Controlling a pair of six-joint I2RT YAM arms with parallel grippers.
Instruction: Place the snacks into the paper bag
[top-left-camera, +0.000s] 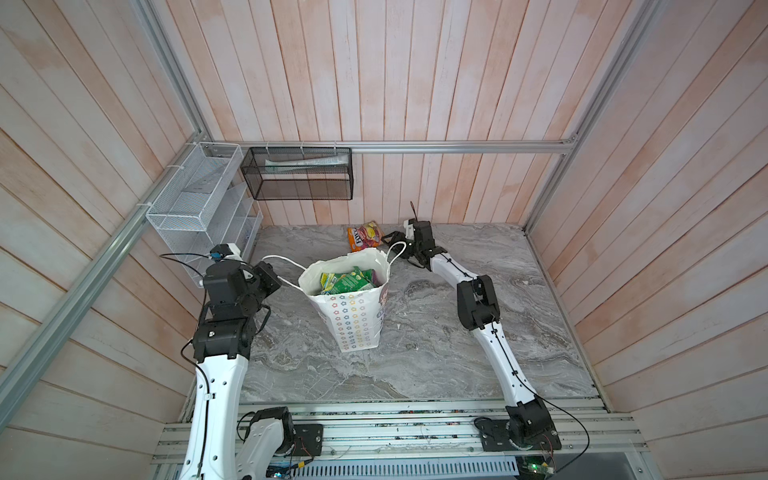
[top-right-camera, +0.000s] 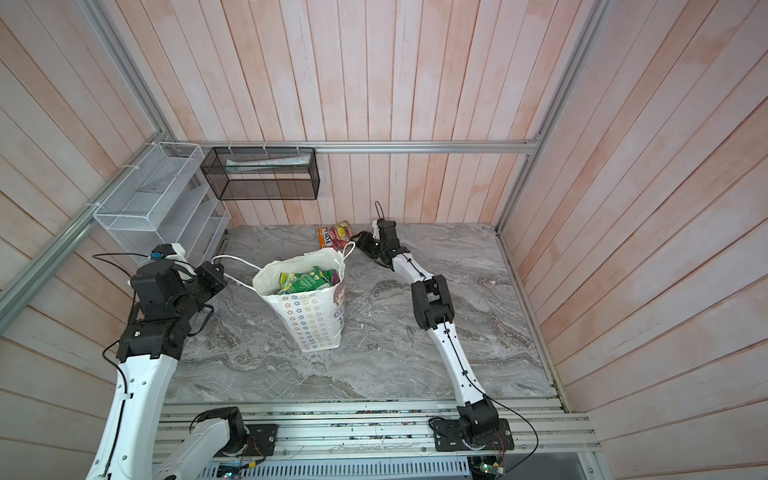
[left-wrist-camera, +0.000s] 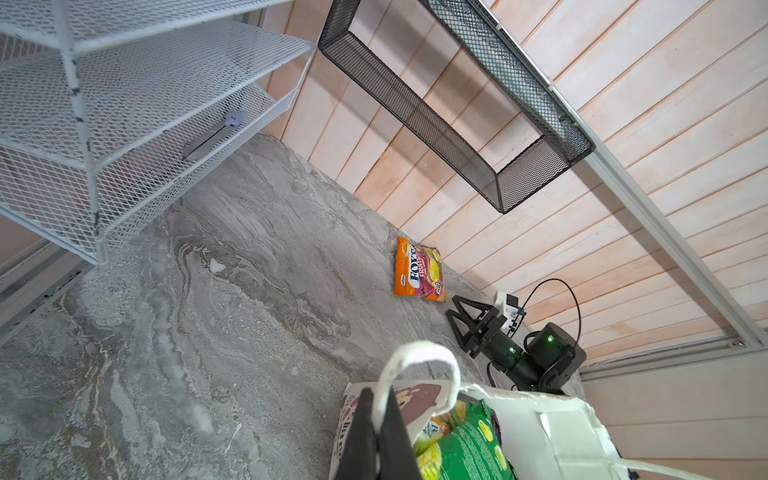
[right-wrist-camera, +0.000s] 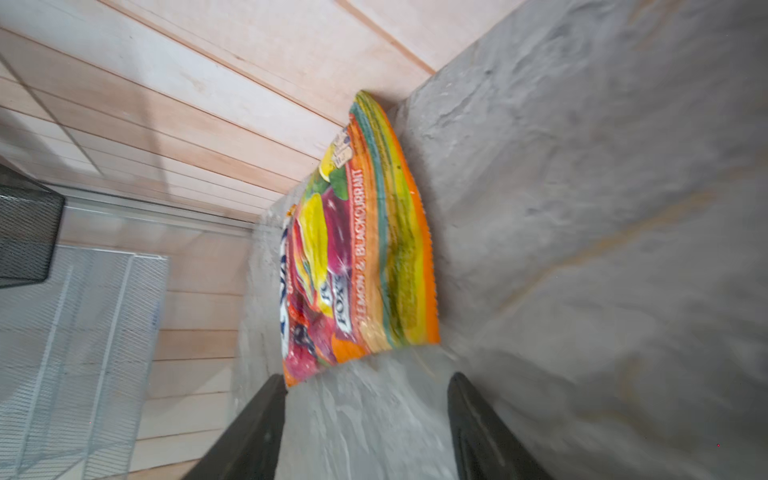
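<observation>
Closest to my head camera is the aluminium base rail (top-left-camera: 395, 432) that carries both arms. Beyond it, the grey marbled tabletop (top-left-camera: 415, 357) runs back to pale pink-and-white plank walls (top-left-camera: 415, 83) on 3 sides, edged with aluminium bars. A white wire rack (top-left-camera: 199, 199) sits in the back-left corner, and a black mesh basket (top-left-camera: 299, 174) hangs from the bar on the back wall.

The paper bag (top-left-camera: 353, 320) stands upright near the middle of the table, left of centre, with its mouth open. I can see green packets (top-left-camera: 347, 280) inside it, with a purple edge beside them. My left gripper (left-wrist-camera: 377, 415) is at the bag's left side, fingers pinched together on 1 white cord handle (left-wrist-camera: 419, 353), whose loop rises out between them.

1 orange packet (top-left-camera: 365, 237) marked FOX'S lies flat at the back edge of the table, against the wall and behind the bag. My right gripper (right-wrist-camera: 365, 399) is low over the marble just beside it. Its fingers are spread apart and nothing is between them, and the packet's near end lies just ahead of the tips. I cannot tell whether 1 tip touches its corner.
</observation>
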